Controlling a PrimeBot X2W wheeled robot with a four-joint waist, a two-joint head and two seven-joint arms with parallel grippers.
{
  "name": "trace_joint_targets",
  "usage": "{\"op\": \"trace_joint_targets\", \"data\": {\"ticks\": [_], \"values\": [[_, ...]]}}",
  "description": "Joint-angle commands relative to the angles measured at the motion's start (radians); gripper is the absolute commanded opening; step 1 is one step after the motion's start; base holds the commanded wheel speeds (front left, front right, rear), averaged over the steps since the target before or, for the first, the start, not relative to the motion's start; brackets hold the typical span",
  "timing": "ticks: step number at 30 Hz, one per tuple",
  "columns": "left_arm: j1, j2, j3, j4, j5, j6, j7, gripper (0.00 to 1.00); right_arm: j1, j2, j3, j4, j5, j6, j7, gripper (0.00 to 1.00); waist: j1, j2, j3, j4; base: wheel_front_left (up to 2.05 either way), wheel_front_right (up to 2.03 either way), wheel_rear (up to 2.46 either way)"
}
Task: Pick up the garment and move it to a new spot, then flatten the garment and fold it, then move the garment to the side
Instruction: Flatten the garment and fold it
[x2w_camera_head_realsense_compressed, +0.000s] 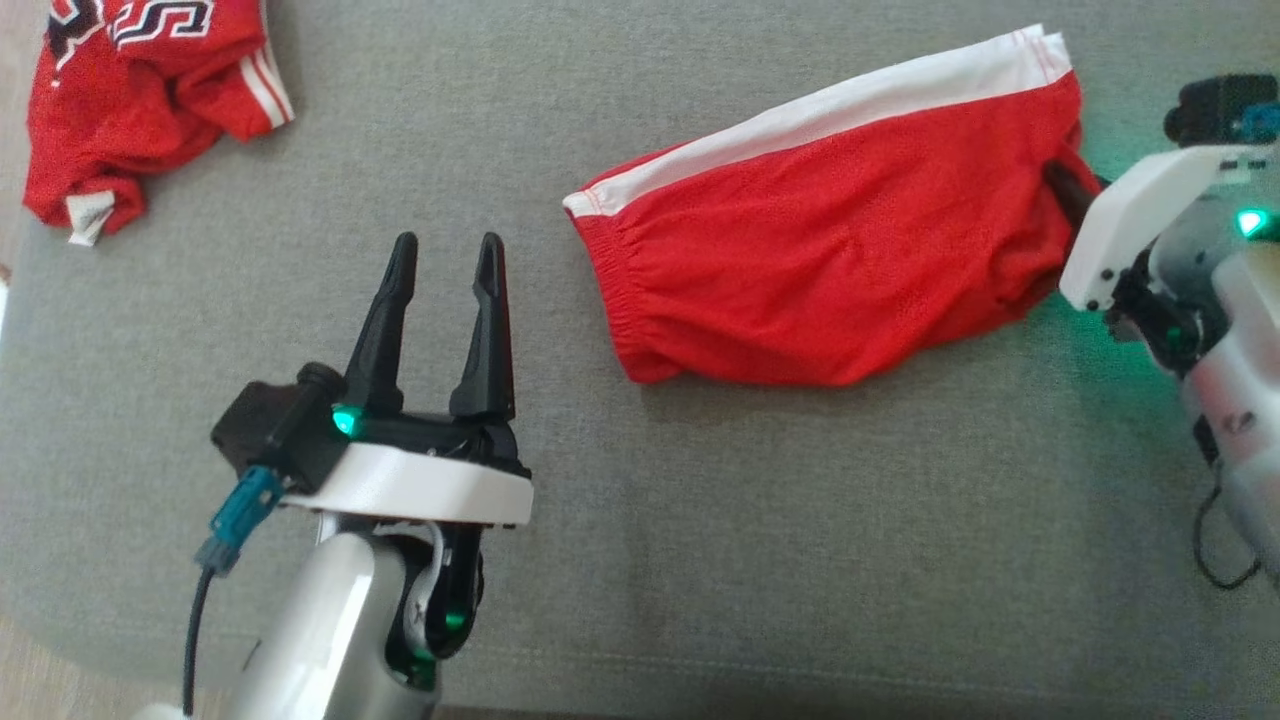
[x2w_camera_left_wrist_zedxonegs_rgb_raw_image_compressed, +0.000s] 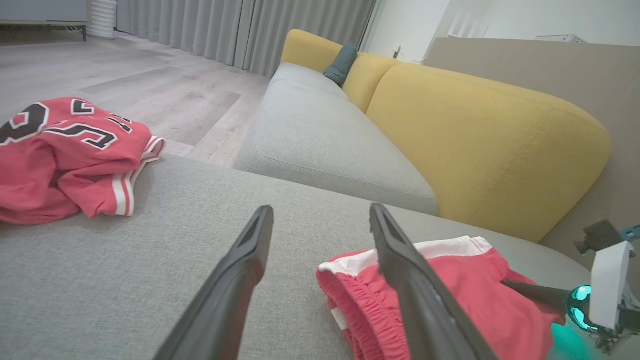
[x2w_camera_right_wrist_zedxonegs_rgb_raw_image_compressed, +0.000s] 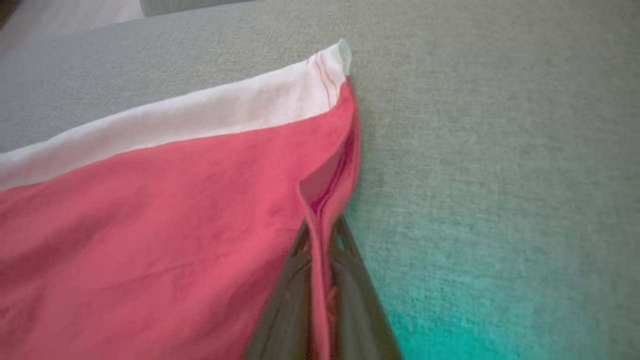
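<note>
a broad grey cushion (x2w_camera_head_realsense_compressed: 800, 520) carries everything here, standing in for a table, with a yellow-backed sofa (x2w_camera_left_wrist_zedxonegs_rgb_raw_image_compressed: 480, 130) just behind it. the garment in play, a pair of red shorts (x2w_camera_head_realsense_compressed: 830, 270), lies on the right half of the cushion. it is mostly flat, with its white side stripe (x2w_camera_head_realsense_compressed: 850, 100) along the far edge and the gathered waistband (x2w_camera_head_realsense_compressed: 610, 290) pointing toward the middle. a second red garment, a crumpled jersey (x2w_camera_head_realsense_compressed: 130, 110), sits well apart at the far left corner, so it looks like it is not the piece being handled.

the right claw (x2w_camera_right_wrist_zedxonegs_rgb_raw_image_compressed: 322, 224) reaches in at the right edge of the shorts. its two dark fingers are pressed together on a pinch of the leg hem (x2w_camera_right_wrist_zedxonegs_rgb_raw_image_compressed: 345, 150), with a thin ridge of red cloth running between them. gripping that outer edge makes sense as the start of a lift, since one corner in hand lets the cloth peel off the cushion rather than bunch. with a single hold, though, the rest will likely hang and fold on itself.

the left claw (x2w_camera_head_realsense_compressed: 447, 248) hangs above bare cushion to the left of the waistband, fingers spread wide, holding and touching nothing. it seems placed to take the waistband end when needed.
</note>
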Motion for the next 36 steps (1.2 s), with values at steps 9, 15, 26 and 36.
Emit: {"op": "trace_joint_targets", "data": {"ticks": [9,15,26,36], "values": [[0.014,0.003,0.064,-0.027,0.040,-0.024,-0.005,1.00,0.117,-0.005,-0.011,-0.062,0.053,-0.001,-0.164,0.00,0.0000,0.0000,-0.054,-0.110,0.00,0.00,0.00],[0.032,0.019,0.085,-0.016,0.076,-0.021,-0.005,1.00,0.194,0.003,-0.050,-0.090,0.047,-0.001,-0.251,0.00,0.0000,0.0000,-0.063,-0.216,0.00,0.00,0.00],[0.040,0.014,0.092,0.007,0.077,-0.027,-0.005,1.00,0.236,0.040,-0.109,-0.136,0.036,-0.001,-0.287,0.00,0.0000,0.0000,-0.080,-0.241,0.00,0.00,0.00],[0.062,-0.003,0.096,0.014,0.068,-0.025,-0.005,1.00,0.293,0.074,-0.068,-0.417,0.033,-0.001,-0.227,0.00,0.0000,0.0000,-0.130,-0.146,0.00,0.00,0.00]]}}
